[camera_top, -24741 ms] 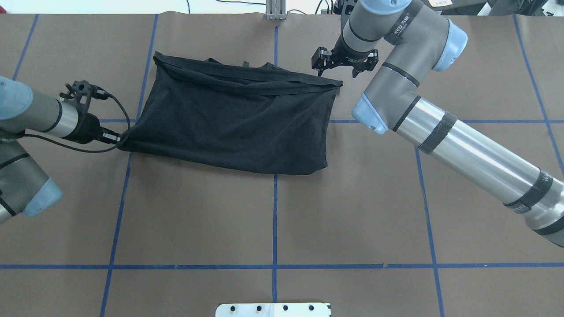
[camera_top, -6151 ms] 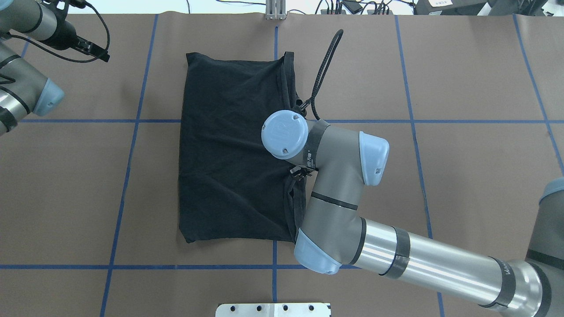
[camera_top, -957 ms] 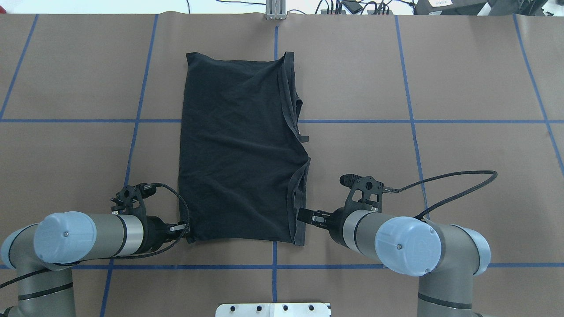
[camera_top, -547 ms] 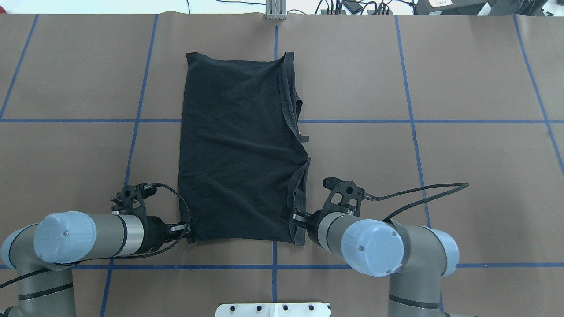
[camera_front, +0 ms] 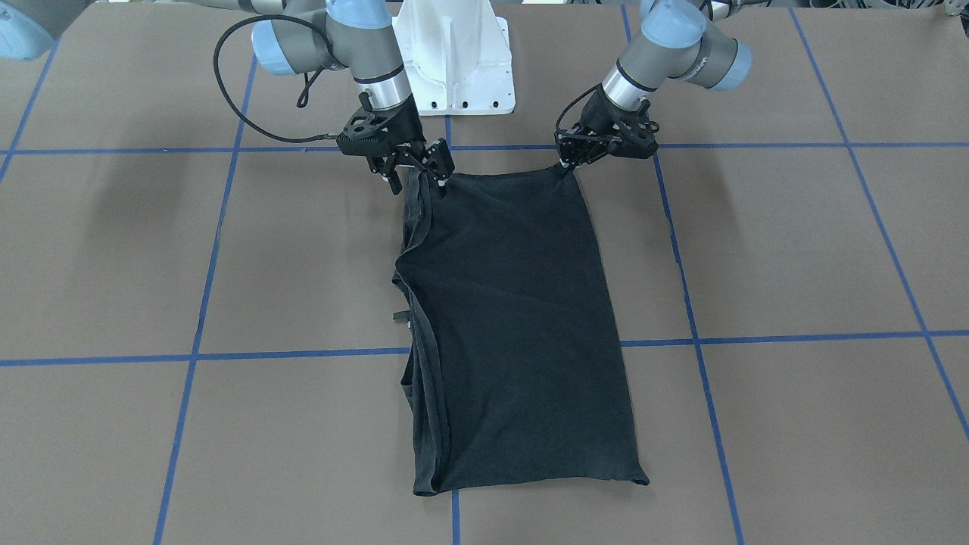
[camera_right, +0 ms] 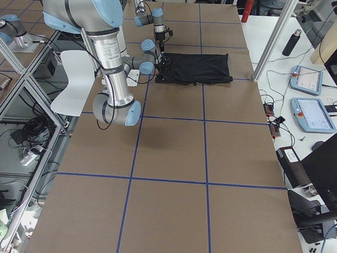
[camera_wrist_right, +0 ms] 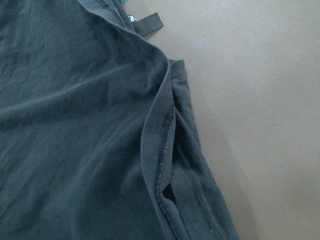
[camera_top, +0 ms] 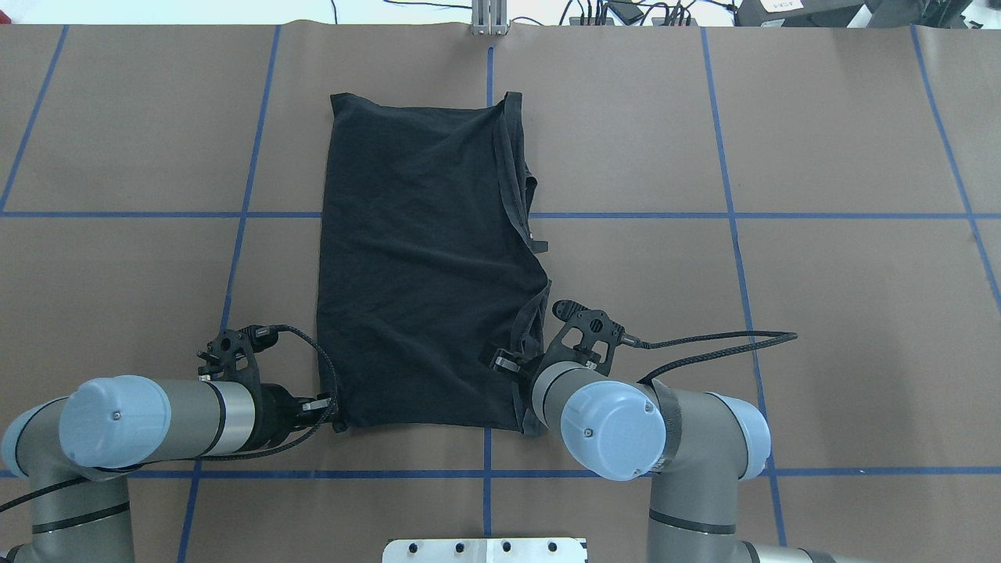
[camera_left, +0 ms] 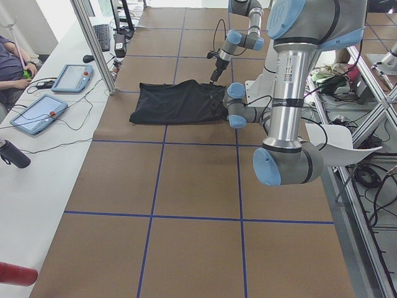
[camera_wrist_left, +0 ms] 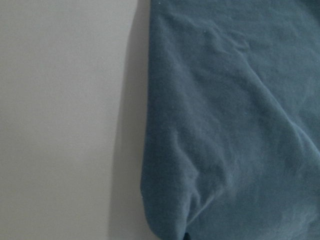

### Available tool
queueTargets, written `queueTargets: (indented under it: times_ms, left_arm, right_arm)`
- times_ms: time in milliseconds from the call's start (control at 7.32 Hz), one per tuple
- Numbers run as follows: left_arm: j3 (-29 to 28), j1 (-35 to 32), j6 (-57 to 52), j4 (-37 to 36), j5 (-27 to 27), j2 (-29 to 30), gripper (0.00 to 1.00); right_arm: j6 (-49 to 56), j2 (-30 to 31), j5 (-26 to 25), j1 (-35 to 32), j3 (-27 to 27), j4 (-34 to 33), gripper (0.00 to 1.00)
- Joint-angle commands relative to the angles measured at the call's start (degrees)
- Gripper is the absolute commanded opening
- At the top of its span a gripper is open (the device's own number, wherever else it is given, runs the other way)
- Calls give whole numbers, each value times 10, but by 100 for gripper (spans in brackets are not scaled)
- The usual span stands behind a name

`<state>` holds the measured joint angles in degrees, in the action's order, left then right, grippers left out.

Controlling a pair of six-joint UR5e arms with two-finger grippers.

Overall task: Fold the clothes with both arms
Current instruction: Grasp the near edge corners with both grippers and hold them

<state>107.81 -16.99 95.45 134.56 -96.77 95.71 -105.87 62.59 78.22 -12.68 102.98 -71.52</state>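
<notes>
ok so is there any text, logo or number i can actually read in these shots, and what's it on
No text here reads clearly.
Dark lettering runs down the silver tube of the left arm: too small to read.
Similar lettering runs down the tube of the right arm: too blurred to read.
The T-shirt lies plain black side up, with no print showing.
The small black tag at its edge shows no lettering.

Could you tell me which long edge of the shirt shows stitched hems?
The edge beside the right gripper; the one by the left gripper is a smooth fold.
</notes>
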Motion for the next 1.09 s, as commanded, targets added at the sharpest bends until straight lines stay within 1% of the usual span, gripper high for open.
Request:
queueTargets:
  times_ms: [0,410,683,957]
  left_arm:
    - [0,-1,0,0,0,0,0]
    - [1,0,0,0,-1,0,0]
    - [1,-1,0,0,-1,0,0]
    - [1,-1,0,0,-1,0,0]
  right_arm:
    - [-46,1,-10,-1,-1,5,95]
    - [-56,3,-25,8,-4,9,95]
    - [-53,3,-33,18,-15,9,97]
    - [-50,3,-34,21,-31,9,96]
